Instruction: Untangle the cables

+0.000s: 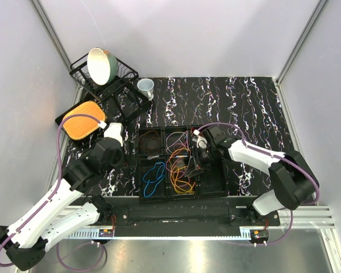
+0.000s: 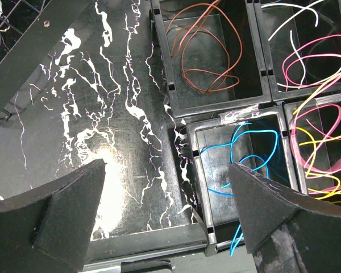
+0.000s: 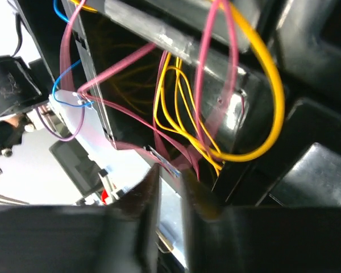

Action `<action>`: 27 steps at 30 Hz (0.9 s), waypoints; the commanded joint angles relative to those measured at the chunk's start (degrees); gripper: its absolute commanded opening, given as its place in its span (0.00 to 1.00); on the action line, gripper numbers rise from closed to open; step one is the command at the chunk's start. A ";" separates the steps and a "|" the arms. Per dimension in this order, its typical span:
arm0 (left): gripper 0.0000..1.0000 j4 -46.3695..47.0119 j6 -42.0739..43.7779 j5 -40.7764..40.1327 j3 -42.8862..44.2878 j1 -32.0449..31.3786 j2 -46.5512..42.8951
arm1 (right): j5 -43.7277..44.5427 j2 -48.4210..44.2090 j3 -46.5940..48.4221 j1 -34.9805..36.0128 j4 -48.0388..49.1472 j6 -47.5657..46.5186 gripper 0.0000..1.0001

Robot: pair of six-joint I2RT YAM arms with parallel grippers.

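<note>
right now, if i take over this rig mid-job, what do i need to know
Left gripper: open, empty, over the black marbled table beside the black compartment tray.
Right gripper: fingers nearly together, tips at the thin pink cables; grip unclear.
Done: thin brown cable sits alone in one compartment, thin blue cable in another.
Left: yellow, orange and pink cable tangle in the near middle compartment; white and pink cables share another.
</note>
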 commanded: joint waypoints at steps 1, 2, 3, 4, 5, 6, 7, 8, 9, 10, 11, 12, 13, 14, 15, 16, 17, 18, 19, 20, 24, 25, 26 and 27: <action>0.93 2.63 0.29 -0.52 0.29 0.02 0.40 | 5.24 -4.73 5.45 0.72 -9.19 -5.36 0.40; 0.93 2.63 0.29 -0.52 0.29 0.02 0.31 | 6.29 -5.88 7.29 0.81 -11.03 -5.98 0.52; 0.93 2.63 0.20 -0.61 0.29 0.10 0.40 | 7.96 -7.89 8.44 0.72 -14.97 -6.68 0.55; 0.93 2.63 0.29 -0.61 0.29 0.10 0.58 | 8.84 -9.04 9.76 0.72 -16.92 -8.08 0.59; 0.93 2.63 0.29 -0.61 0.20 0.10 0.58 | 9.81 -9.83 12.82 0.72 -19.03 -8.79 0.63; 0.93 2.54 0.29 -0.61 0.29 0.19 0.58 | 12.78 -11.32 14.59 0.64 -23.57 -9.58 0.65; 0.93 2.63 0.20 -0.61 0.20 0.11 0.75 | 14.72 -12.12 16.34 0.72 -25.62 -10.72 0.67; 0.93 2.54 0.29 -0.61 0.29 0.10 0.84 | 16.83 -12.82 19.67 0.72 -27.56 -11.17 0.72; 0.93 2.63 0.38 -0.61 0.20 0.19 0.84 | 21.37 -13.79 21.35 0.64 -30.71 -11.26 0.76; 0.93 2.63 0.38 -0.61 0.29 0.11 1.02 | 23.42 -14.15 22.76 0.72 -32.04 -12.13 0.78; 0.93 2.63 0.29 -0.61 0.29 0.10 1.02 | 25.18 -14.58 25.04 0.72 -32.58 -12.40 0.82; 0.93 2.54 0.29 -0.69 0.20 0.10 1.10 | 28.16 -15.72 25.76 0.64 -32.50 -12.31 0.86; 0.93 2.63 0.29 -0.69 0.29 0.19 1.19 | 29.41 -16.25 26.29 0.55 -31.97 -12.14 0.86; 0.93 2.63 0.29 -0.87 0.29 0.11 1.28 | 31.07 -16.78 27.08 0.46 -31.01 -11.70 0.86; 0.93 2.54 0.38 -0.87 0.29 0.19 1.28 | 35.44 -17.83 27.08 0.46 -28.91 -11.18 0.87; 0.93 2.54 0.38 -0.96 0.29 0.19 1.28 | 38.01 -18.36 26.91 0.46 -27.76 -10.13 0.87; 0.94 2.63 0.46 -1.05 0.29 0.28 1.28 | 41.51 -18.72 26.73 0.37 -26.88 -9.51 0.89; 0.94 2.63 0.46 -1.22 0.20 0.28 1.28 | 49.99 -19.42 26.56 0.37 -25.13 -8.80 0.95; 0.94 2.63 0.46 -1.40 0.20 0.37 1.19 | 54.34 -19.77 25.34 0.37 -23.98 -6.71 0.97; 0.94 2.54 0.46 -1.66 0.20 0.37 1.28 | 59.51 -20.47 24.11 0.37 -19.19 -6.86 0.97; 0.95 2.54 0.46 -1.84 0.29 0.72 1.11 | 66.58 -21.44 13.49 0.37 -0.37 -9.66 0.77; 0.95 2.45 0.55 -2.01 0.29 0.81 1.02 | 69.03 -21.88 10.07 0.37 3.06 -12.55 0.81; 0.95 2.45 0.47 -2.19 0.11 0.81 0.84 | 72.54 -22.84 8.82 0.11 8.93 -14.32 0.83; 0.95 2.54 0.38 -2.36 0.11 0.81 0.58 | 74.57 -23.46 7.85 -0.41 11.34 -17.47 0.89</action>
